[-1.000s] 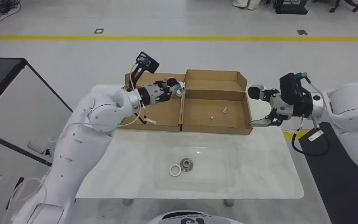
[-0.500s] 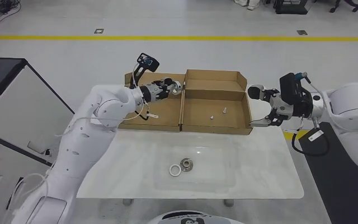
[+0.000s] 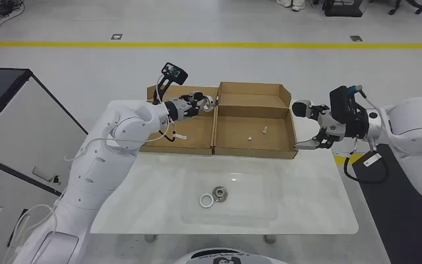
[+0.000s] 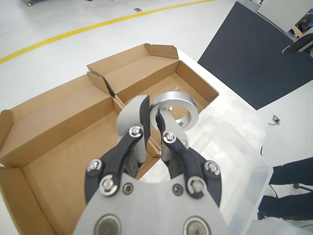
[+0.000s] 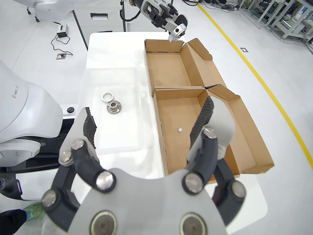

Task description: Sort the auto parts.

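Your left pincer point(image 4: 152, 114) pinches a silver metal ring point(image 4: 174, 96) above an open brown cardboard box point(image 4: 61, 147), while your right pincer point(image 5: 149, 108) stands spread.

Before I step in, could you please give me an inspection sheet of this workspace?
Surface: white table with a clear tray, left box and right box.
Job's things: silver ring and flanged bushing in the tray; two small screws in the right box; metal collar in the left gripper.
Clutter: nothing seen.
Grippers: left gripper shut on the collar above the left box; right gripper open beside the right box.
Cables: white loop off the left arm, black one off the right.
Surroundings: yellow floor line, black mat.
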Robot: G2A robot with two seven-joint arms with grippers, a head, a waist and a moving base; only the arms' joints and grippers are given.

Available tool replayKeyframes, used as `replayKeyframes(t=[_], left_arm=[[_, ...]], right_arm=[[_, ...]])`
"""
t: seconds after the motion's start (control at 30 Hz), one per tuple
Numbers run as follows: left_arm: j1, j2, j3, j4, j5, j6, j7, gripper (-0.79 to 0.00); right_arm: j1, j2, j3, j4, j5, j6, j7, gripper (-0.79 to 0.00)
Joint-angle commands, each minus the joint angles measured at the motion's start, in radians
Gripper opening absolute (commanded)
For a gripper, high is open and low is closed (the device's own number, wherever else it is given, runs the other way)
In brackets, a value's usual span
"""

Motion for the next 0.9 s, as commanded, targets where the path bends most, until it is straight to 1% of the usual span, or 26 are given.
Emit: replayKeyframes(t=[0.0,0.87], left_arm=[[0.0,0.0,0.0,0.0,0.0,0.0,0.0,-0.785],[0.007,0.0,0.0,0.0,0.0,0.0,0.011,-0.785]], right_arm=[[0.0,0.0,0.0,0.0,0.0,0.0,0.0,0.0],[0.0,0.0,0.0,0.0,0.0,0.0,0.0,0.0]])
